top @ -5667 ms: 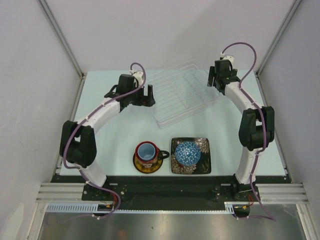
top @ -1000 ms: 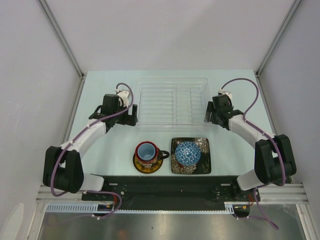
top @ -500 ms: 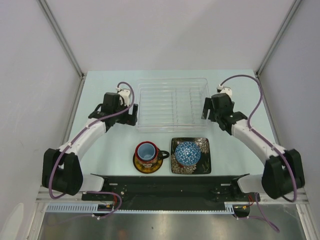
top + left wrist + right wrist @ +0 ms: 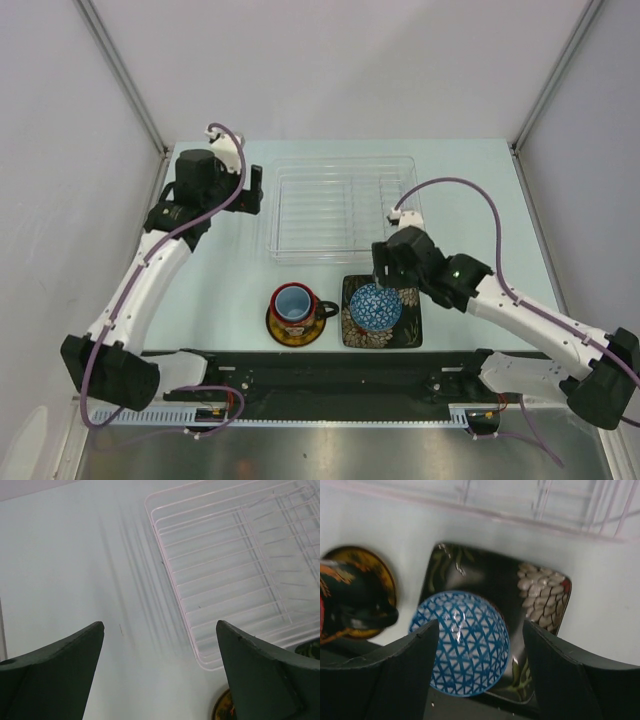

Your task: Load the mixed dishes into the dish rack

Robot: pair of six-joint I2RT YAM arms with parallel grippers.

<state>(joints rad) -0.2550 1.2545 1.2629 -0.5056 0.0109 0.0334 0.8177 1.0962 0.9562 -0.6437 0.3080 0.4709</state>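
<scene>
sitting on the square plate (image 4: 540, 590), blue bowl (image 4: 465, 650) lies under right pincer (image 4: 480, 625).

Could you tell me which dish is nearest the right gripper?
The blue-patterned bowl on the square black plate: the right gripper hangs directly over it, while the mug stands further left.

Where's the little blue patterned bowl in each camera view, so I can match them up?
Top external: the blue-patterned bowl sits low, just right of centre, on the square black plate.
Left wrist: not in it.
Right wrist: the bowl sits low, left of centre, on the same plate.
Shared landmark: the dish rack shows in all three views.
</scene>
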